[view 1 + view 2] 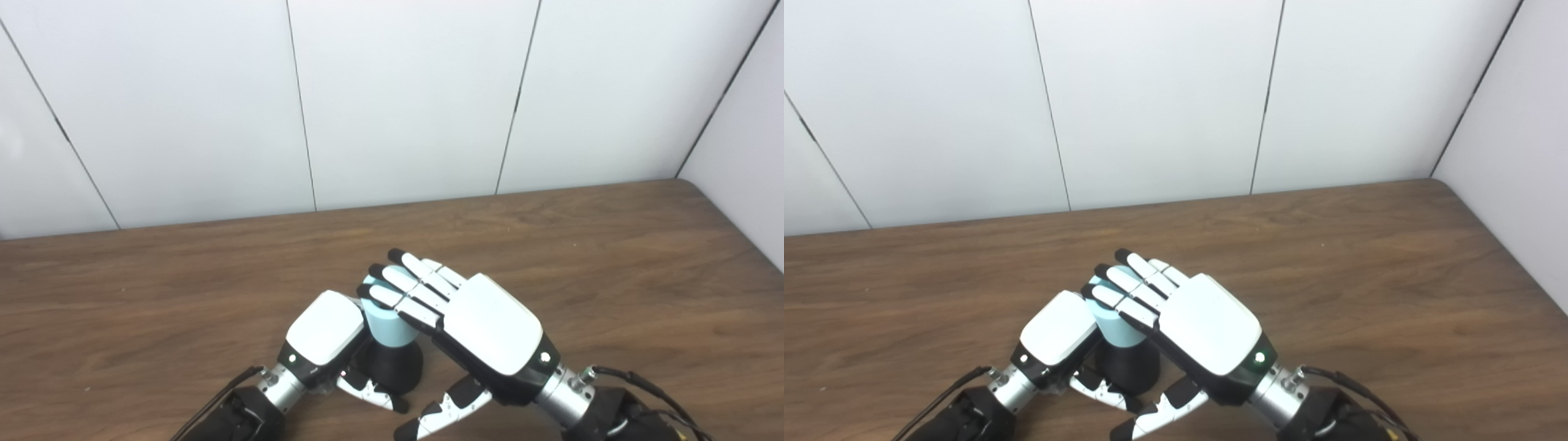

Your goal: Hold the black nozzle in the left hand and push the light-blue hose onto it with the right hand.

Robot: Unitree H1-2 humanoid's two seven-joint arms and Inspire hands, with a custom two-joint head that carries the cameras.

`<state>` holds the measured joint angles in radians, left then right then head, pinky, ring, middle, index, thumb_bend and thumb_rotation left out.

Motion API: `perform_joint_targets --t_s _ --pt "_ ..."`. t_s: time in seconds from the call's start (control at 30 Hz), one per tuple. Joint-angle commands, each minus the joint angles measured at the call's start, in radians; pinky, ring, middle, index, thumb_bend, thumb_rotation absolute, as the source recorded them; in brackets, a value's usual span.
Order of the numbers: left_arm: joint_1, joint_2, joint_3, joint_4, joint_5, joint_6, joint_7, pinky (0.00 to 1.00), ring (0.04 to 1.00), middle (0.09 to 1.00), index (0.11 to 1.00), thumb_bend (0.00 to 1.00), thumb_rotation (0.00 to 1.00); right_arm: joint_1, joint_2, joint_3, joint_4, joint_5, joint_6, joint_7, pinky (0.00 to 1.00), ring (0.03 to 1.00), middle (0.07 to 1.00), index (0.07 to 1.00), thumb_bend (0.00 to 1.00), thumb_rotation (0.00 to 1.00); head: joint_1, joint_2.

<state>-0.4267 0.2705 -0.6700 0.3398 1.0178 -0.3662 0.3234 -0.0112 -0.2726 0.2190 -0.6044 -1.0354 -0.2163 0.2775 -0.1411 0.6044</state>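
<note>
The black nozzle [395, 366] stands upright on the wooden table [612, 275], with the light-blue hose [387, 326] sitting on top of it as a short cylinder. My left hand [324, 334] is wrapped around the nozzle from the left. Its thumb crosses the front of the black base, and its fingers are hidden behind. My right hand [484, 331] comes in from the right with its fingers [407, 288] stretched flat over the top of the hose. Its thumb hangs apart below, so this hand grips nothing.
White wall panels [404, 98] rise behind the table's far edge, and a side wall [753, 153] meets the table at the right. Black cables [649, 386] run from both wrists toward the bottom edge.
</note>
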Motion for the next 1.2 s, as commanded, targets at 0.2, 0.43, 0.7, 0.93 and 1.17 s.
perform_joint_targets --t_s 0.2,0.43,0.7,0.93,1.17 --pt "0.106 -0.020 -0.050 0.052 0.024 0.012 -0.027 0.25 0.354 0.442 0.541 0.49 0.00 0.030 -0.003 -0.010 0.034 -0.057 0.070 0.106 0.92 1.000 0.975 0.932 0.79 0.89 0.007 0.000" --pt "0.110 -0.016 -0.043 0.038 0.007 0.017 -0.051 0.26 0.360 0.447 0.542 0.49 0.00 0.036 0.005 -0.008 0.033 -0.066 0.092 0.126 0.91 1.000 0.969 0.940 0.79 0.90 0.004 0.005" --pt "0.105 -0.015 -0.045 0.056 0.012 0.003 -0.026 0.26 0.357 0.441 0.541 0.49 0.00 0.056 0.010 -0.009 0.037 -0.057 0.095 0.112 0.93 1.000 0.967 0.933 0.80 0.88 0.001 0.000" --pt "0.106 -0.019 -0.046 0.055 0.015 0.011 -0.032 0.26 0.355 0.444 0.541 0.49 0.00 0.057 0.007 -0.014 0.027 -0.041 0.086 0.102 0.91 1.000 0.963 0.933 0.79 0.87 0.002 0.001" --pt "0.104 -0.021 -0.044 0.055 0.010 0.008 -0.034 0.25 0.354 0.439 0.540 0.49 0.00 0.055 -0.005 -0.002 0.039 0.016 0.046 0.058 0.88 0.983 0.930 0.873 0.78 0.79 0.003 0.000"
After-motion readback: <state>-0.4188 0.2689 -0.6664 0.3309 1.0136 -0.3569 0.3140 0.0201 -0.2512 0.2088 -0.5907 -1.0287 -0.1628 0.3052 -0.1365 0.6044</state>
